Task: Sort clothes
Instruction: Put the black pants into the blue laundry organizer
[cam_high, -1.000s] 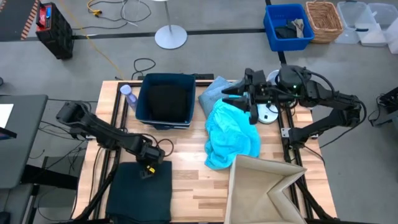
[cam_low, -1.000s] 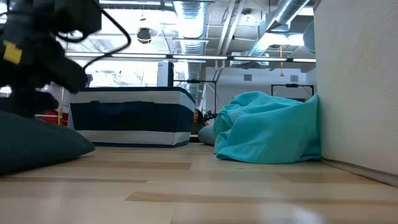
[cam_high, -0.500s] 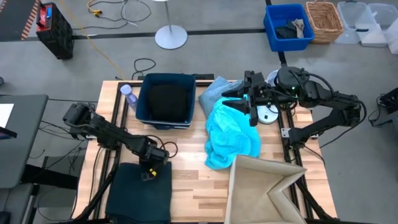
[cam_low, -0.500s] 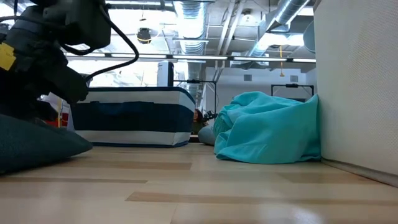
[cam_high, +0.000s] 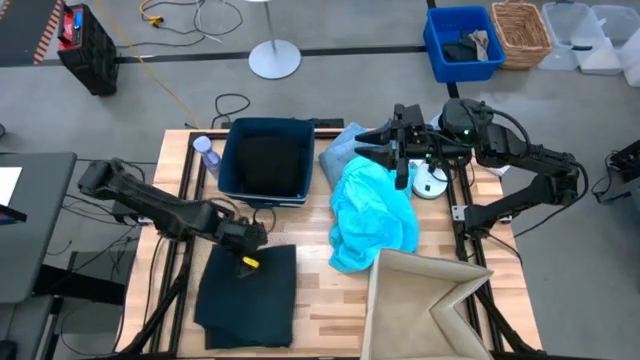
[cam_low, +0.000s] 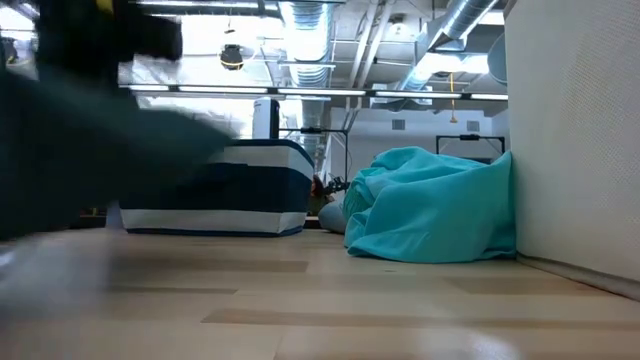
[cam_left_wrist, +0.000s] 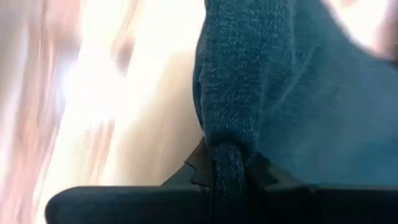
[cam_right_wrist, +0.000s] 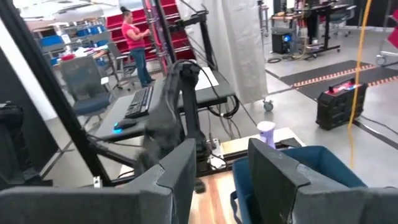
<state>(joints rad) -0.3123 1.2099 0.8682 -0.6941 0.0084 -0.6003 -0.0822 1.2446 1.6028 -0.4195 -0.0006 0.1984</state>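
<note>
A dark navy-teal garment (cam_high: 245, 295) hangs over the table's near left. My left gripper (cam_high: 247, 250) is shut on its far edge. In the low view this garment is a dark blur (cam_low: 90, 170) raised at the left. A bright turquoise garment (cam_high: 370, 215) is heaped in the middle of the table. It lies partly over a pale grey-blue one (cam_high: 340, 150) behind it. My right gripper (cam_high: 385, 150) hovers open above these two, touching neither. My left gripper pinches a bunched fold (cam_left_wrist: 227, 149) at the dark navy-teal garment's far edge between its two fingers (cam_left_wrist: 199, 168). It comes in slanting from the table's left. The held edge is raised, and the rest of the garment (cam_high: 245, 310) hangs clear of the table toward the near edge.
A dark teal bin (cam_high: 228, 165) with dark cloth inside stands at the far left-centre, with a pale bottle (cam_high: 205, 150) beside it. A beige fabric box (cam_high: 430, 305) fills the near right corner. Bare wood (cam_high: 310, 270) lies between the dark garment and the box.
My left gripper has shut on the dark garment's far edge and gone a little toward the table's far and right edges. The garment has moved to the right with it. Its far edge has lifted, and the rest has come off the table too.
</note>
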